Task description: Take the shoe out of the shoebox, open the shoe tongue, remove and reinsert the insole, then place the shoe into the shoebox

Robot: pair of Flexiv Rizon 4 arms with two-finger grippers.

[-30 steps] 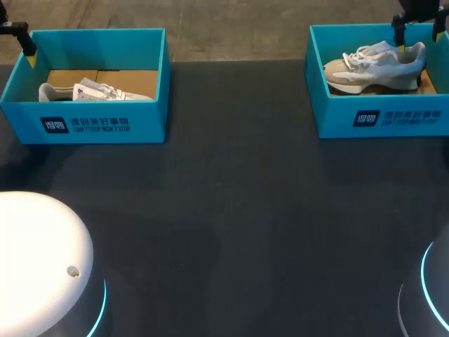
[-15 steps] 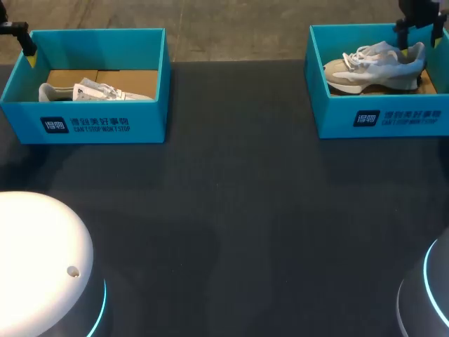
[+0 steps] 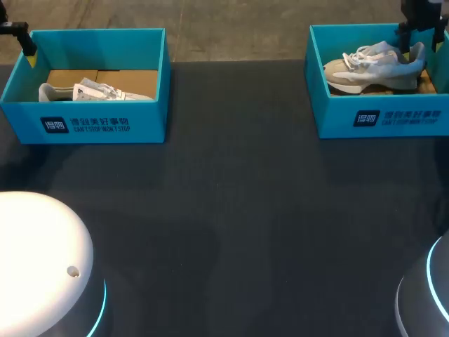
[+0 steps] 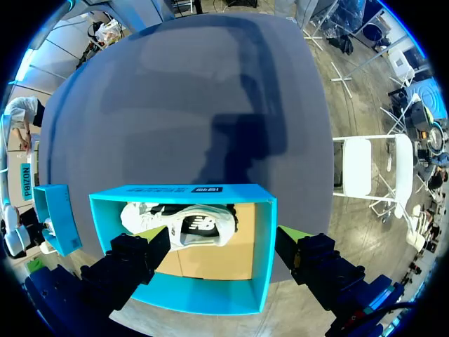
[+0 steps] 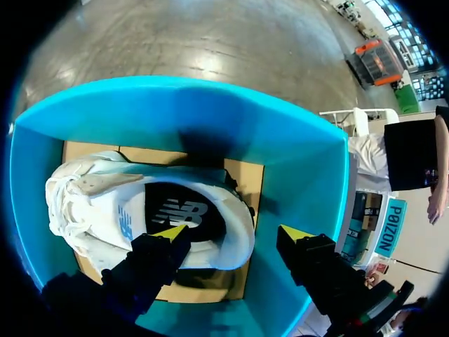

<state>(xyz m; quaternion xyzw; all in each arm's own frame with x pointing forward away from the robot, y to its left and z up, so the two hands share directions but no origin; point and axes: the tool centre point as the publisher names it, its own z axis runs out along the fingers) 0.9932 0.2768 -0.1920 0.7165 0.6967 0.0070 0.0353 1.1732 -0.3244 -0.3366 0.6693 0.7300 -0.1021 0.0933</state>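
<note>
Biggest of all, a dark table, spanning the scene from near edge to far edge. At its far left, the left shoebox, blue and open at the top. At its far right, well apart from the first, the right shoebox, the same blue and likewise open. Inside the left shoebox, on a brown cardboard floor, the left shoe, white, lying low behind the near wall. Inside the right shoebox, the right shoe, pale grey and white with white laces, toe pointing left and heel at the right end of the box. Over that heel, the right gripper, coming in from the far right corner. Fingers spread apart and clamped on nothing, one yellow tip above the dark opening of the shoe, the other past the heel, close to the box's wall. Hard to tell whether either tip touches the shoe. Above the far left corner of the left shoebox, the left gripper, fingers wide apart and holding nothing, with box and shoe below and ahead of it.
</note>
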